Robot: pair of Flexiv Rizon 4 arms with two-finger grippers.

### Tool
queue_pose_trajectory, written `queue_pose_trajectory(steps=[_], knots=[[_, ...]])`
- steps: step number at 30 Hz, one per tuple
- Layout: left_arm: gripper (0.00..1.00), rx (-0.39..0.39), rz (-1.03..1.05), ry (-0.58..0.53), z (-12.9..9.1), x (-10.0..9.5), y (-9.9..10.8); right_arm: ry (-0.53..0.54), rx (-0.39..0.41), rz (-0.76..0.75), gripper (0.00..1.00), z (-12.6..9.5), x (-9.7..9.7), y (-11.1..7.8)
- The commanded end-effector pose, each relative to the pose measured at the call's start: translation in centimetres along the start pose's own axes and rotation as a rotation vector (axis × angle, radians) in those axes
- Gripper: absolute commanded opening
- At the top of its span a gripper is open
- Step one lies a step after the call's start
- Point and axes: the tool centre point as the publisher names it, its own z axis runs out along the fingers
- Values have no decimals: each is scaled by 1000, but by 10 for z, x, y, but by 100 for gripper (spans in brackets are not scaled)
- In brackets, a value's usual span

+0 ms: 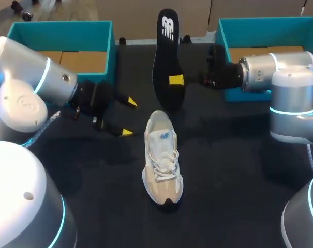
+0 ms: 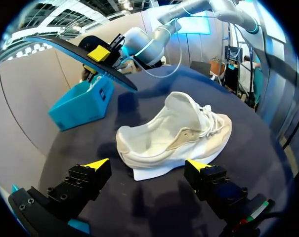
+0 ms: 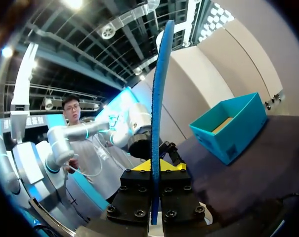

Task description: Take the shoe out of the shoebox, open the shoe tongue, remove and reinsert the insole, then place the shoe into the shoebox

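Observation:
A beige sneaker (image 1: 162, 160) lies on its sole in the middle of the black table, toe toward me, its mouth empty. In the left wrist view the shoe (image 2: 176, 134) rests just ahead of my left gripper (image 2: 148, 165), whose fingers stand wide open and clear of it. In the head view that left gripper (image 1: 129, 118) hangs to the left of the heel. My right gripper (image 1: 175, 80) is shut on a black insole (image 1: 166, 51), held above the table behind the shoe. Seen edge-on, the insole (image 3: 161, 89) rises from between the right gripper (image 3: 151, 165).
One teal shoebox (image 1: 97, 33) stands at the back left, and a second teal box (image 1: 223, 31) at the back right, behind my right arm. The left wrist view shows the right-hand box (image 2: 82, 103) under the insole (image 2: 65, 47).

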Motion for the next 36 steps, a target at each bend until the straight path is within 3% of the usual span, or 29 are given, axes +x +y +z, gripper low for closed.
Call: queue_pose_trajectory(steps=[1, 15, 36], knots=[[100, -13, -6, -8, 5, 7, 1, 18, -31, -16, 0, 1, -10, -9], [100, -15, -67, -40, 17, 26, 8, 26, -28, -56, 0, -2, -28, -42], [100, -9, -112, -20, 27, 21, 5, 23, -18, -73, 0, 2, -30, -71]])
